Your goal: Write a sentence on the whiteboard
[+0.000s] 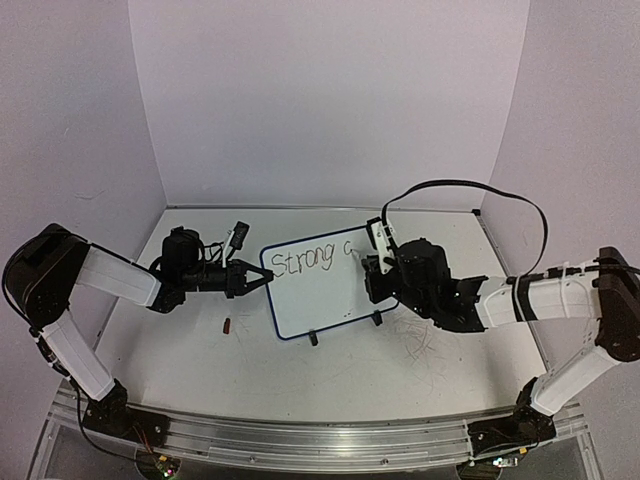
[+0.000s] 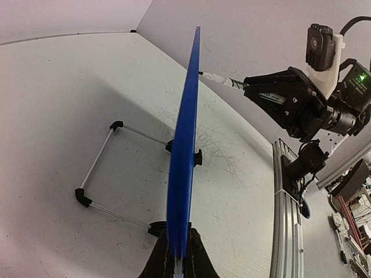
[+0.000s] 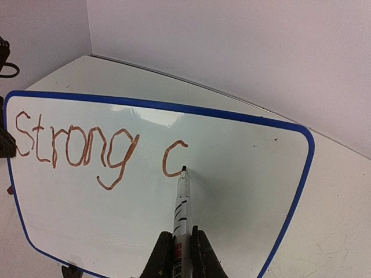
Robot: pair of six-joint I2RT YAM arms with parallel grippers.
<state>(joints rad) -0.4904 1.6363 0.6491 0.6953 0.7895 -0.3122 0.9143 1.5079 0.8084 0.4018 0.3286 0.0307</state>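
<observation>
The left fingers (image 2: pixel 157 263) are shut on the side rim of a small rectangular whiteboard with a thin dark-blue rim (image 3: pixel 243 191). It stands upright on the scuffed white worktop (image 1: pixel 350 370), between them and the right fingers (image 3: pixel 163 259). Those are closed around the barrel of a slim white-and-black marker pen (image 3: pixel 181 205), its tip on the board face straight ahead of them, at the unfinished sentence (image 3: pixel 75 147), reddish-brown handwritten letters reading "Strong c". The board looks light, thin, stiff and slick-faced, likely to slide or tip under pen pressure. The rim, clear of fresh ink, seems the safe hold.
</observation>
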